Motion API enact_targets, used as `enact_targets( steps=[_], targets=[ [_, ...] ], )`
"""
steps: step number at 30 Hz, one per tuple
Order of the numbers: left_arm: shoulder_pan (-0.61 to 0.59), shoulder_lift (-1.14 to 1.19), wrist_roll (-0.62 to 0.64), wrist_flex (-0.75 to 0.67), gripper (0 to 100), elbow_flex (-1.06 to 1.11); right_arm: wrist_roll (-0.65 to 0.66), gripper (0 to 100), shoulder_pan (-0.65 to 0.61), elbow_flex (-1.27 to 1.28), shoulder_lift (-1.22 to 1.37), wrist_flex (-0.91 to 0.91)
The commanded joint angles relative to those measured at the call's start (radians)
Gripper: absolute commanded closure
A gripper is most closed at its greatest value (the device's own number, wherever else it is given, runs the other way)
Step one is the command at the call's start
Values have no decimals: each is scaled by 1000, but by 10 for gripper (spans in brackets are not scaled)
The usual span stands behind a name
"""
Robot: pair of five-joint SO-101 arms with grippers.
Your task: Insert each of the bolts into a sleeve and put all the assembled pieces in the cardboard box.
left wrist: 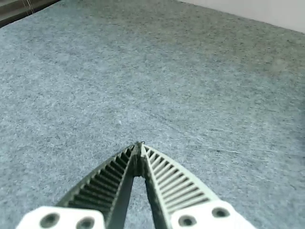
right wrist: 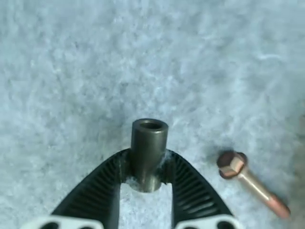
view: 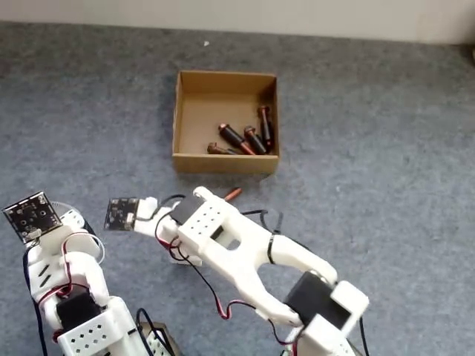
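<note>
The right end effector (right wrist: 147,162) is clamping the sleeve (right wrist: 149,136); the loose bolt (view: 232,193) is lying just beside it on the desk (view: 386,208), at 6 o'clock of the cardboard box (view: 223,162), its axis running 8 to 2 o'clock; the left end effector (left wrist: 138,151), closed on nothing, is sitting farther off.

The left gripper (left wrist: 138,147) fills the foreground, its two ribbed, pale fingers (left wrist: 167,177) pressed together with their tips touching. Beyond them stretches the grey, felt-like counter (left wrist: 157,71), meeting a pale wall (left wrist: 267,10) in the background.
</note>
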Motion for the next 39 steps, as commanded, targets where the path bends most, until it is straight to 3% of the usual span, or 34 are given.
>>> enact_targets(
  steps=[1, 11, 15, 22, 30, 34, 39],
  targets=[
    [1, -8, -6, -20, 986, 2, -80, 992, 22, 22, -170, 13],
    [41, -7, -8, -14, 985, -7, -267, 992, 97, 246, -664, 5],
    [87, -7, -121, 86, 918, -42, -348, 992, 220, 354, -823, 5],
    [272, -1, -132, 301, 889, -255, -448, 992, 492, 504, -1023, -1],
    [588, 15, -245, 379, 887, -375, -526, 992, 796, 707, -1144, -223],
    [661, 173, -328, 371, 887, -423, -589, 992, 888, 809, -1152, -406],
    [797, 506, -376, 356, 886, -565, -640, 992, 917, 885, -1152, -538]
  ],
)
